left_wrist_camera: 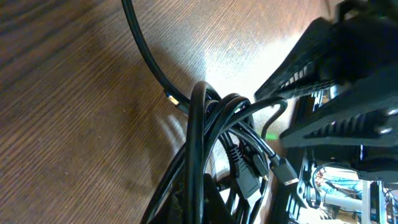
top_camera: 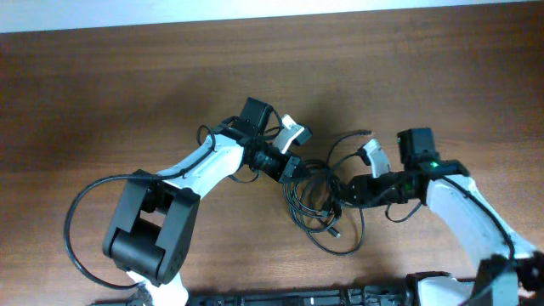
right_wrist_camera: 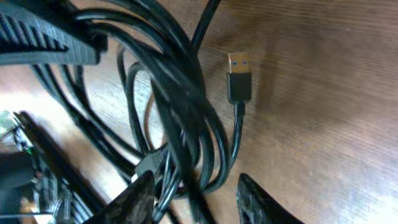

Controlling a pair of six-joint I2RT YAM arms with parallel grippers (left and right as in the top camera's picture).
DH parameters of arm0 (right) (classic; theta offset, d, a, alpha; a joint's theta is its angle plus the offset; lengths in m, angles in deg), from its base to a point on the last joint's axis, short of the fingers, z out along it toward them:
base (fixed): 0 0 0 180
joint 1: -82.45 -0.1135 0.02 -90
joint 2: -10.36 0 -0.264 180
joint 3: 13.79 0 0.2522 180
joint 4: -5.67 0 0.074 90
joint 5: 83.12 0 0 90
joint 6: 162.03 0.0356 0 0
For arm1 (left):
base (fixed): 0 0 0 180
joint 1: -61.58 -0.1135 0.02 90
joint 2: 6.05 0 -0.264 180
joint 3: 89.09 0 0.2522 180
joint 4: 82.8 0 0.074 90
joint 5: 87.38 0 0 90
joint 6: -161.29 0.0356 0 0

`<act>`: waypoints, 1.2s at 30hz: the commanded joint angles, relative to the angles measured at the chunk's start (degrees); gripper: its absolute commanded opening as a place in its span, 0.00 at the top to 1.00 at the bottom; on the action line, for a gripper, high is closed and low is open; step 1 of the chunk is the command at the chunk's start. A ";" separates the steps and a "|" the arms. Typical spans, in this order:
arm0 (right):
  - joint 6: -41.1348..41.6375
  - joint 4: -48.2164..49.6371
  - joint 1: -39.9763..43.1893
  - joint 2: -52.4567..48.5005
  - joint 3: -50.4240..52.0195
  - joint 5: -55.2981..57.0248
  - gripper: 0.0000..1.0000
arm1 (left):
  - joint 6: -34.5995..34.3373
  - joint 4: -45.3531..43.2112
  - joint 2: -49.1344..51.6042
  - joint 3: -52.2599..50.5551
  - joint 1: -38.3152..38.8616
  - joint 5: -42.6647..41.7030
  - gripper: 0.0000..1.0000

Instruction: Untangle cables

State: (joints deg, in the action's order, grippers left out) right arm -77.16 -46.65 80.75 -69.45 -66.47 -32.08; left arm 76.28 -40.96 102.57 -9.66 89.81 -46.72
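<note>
The cables (top_camera: 319, 204) are a tangle of thin black loops at the table's middle. My left gripper (top_camera: 293, 167) is at the tangle's upper left edge. In the left wrist view a bundle of cables (left_wrist_camera: 205, 137) runs straight into its jaws (left_wrist_camera: 202, 208), which look shut on it, and small plugs (left_wrist_camera: 283, 171) hang beside. My right gripper (top_camera: 342, 194) is at the tangle's right side. In the right wrist view its fingers (right_wrist_camera: 196, 199) are spread apart, with several cable loops (right_wrist_camera: 180, 118) lying between them. A USB plug (right_wrist_camera: 239, 78) lies free on the wood.
The table is brown wood (top_camera: 127, 93). The left arm's own thicker wire (top_camera: 81, 212) loops at the front left. A dark rail (top_camera: 297, 297) runs along the front edge. The right arm's body (left_wrist_camera: 329, 74) fills the upper right of the left wrist view.
</note>
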 commanded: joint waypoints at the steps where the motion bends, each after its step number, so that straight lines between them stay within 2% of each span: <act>1: -0.37 0.72 -0.52 -2.67 -0.63 0.11 0.85 | 1.11 -0.07 -1.95 -0.13 0.11 -2.12 1.00; 2: 1.51 0.76 -0.52 -2.67 -0.66 1.68 0.96 | 1.11 -0.07 -1.95 -0.13 0.11 -1.99 1.00; 4: 7.56 0.26 -0.48 -2.12 -2.21 6.67 0.96 | 1.14 0.00 -1.95 -0.13 0.11 -1.57 1.00; 5: 7.56 -1.40 -0.48 -1.42 -3.72 6.71 0.96 | 1.11 0.37 -1.95 -0.13 0.11 1.05 1.00; 7: 7.56 -6.38 -0.42 0.37 -8.35 7.93 0.96 | 1.07 2.10 -1.95 -0.13 0.11 8.33 1.00; 9: 11.39 -14.69 1.16 2.03 -15.28 17.42 0.96 | 0.66 2.25 -1.95 -0.13 -0.70 9.14 1.00; 11: 21.77 -23.39 6.34 2.95 -20.46 32.98 0.96 | 0.68 3.13 -2.03 -0.13 -2.99 9.11 1.00; 13: 27.58 -26.69 12.48 3.17 -20.65 39.45 0.96 | 0.70 4.44 -3.10 -0.13 -6.36 9.09 1.00; 17: 28.52 -29.00 21.86 3.17 -20.61 39.58 0.96 | 0.70 4.59 -6.64 -0.13 -9.55 7.58 1.00; 18: 28.50 -29.51 23.15 3.17 -20.61 39.34 0.94 | 0.70 4.55 -7.63 -0.13 -9.51 5.31 1.00; 19: 27.96 -29.68 23.19 3.17 -20.59 38.58 0.77 | 0.72 4.55 -7.98 -0.13 -9.35 3.41 1.00; 20: 26.62 -29.90 22.91 3.17 -20.50 36.50 0.49 | 0.98 4.48 -8.11 -0.13 -9.09 0.55 1.00; 21: 24.50 -30.03 22.23 3.17 -20.46 33.75 0.29 | 2.49 4.48 -8.11 -0.13 -8.79 -3.04 1.00; 22: 21.86 -30.01 21.33 3.17 -20.46 29.88 0.20 | 2.89 4.33 -8.11 -0.13 -8.72 -5.66 1.00; 25: 5.62 -29.59 16.63 3.17 -20.46 11.96 0.20 | 2.84 3.74 -8.09 -0.15 -8.46 -5.84 1.00; 26: 2.67 -29.59 14.78 3.17 -20.46 9.25 0.20 | 2.82 3.72 -8.09 -0.15 -8.46 -4.11 1.00; 27: 2.56 -29.24 12.13 3.17 -20.44 9.27 0.25 | 1.25 3.72 -8.09 -0.15 -8.35 -0.52 1.00; 29: 3.80 -29.16 10.08 3.17 -20.46 10.19 0.26 | -1.88 3.69 -8.09 -0.15 -8.04 3.13 1.00; 30: 8.87 -29.16 9.84 3.17 -20.46 14.51 0.26 | -3.06 3.67 -8.09 -0.15 -7.50 5.01 1.00; 31: 10.51 -29.14 9.84 3.17 -20.46 16.96 0.26 | -3.43 3.61 -8.09 -0.15 -6.99 5.81 1.00; 33: 7.78 -29.59 8.96 3.17 -20.46 13.51 0.26 | -6.45 2.16 -8.09 -0.15 -6.08 5.90 1.00; 35: 4.48 -29.64 4.79 3.17 -20.26 9.18 0.27 | -12.61 -0.98 -8.09 -0.15 -5.35 5.66 1.00; 36: 4.72 -28.96 2.29 3.17 -20.00 9.16 0.30 | -16.17 -2.67 -8.09 -0.15 -5.33 5.66 1.00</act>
State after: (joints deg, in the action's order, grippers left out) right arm -70.41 -76.23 87.66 -66.94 -86.23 -19.64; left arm 68.85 -40.85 95.84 -9.81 84.13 -40.56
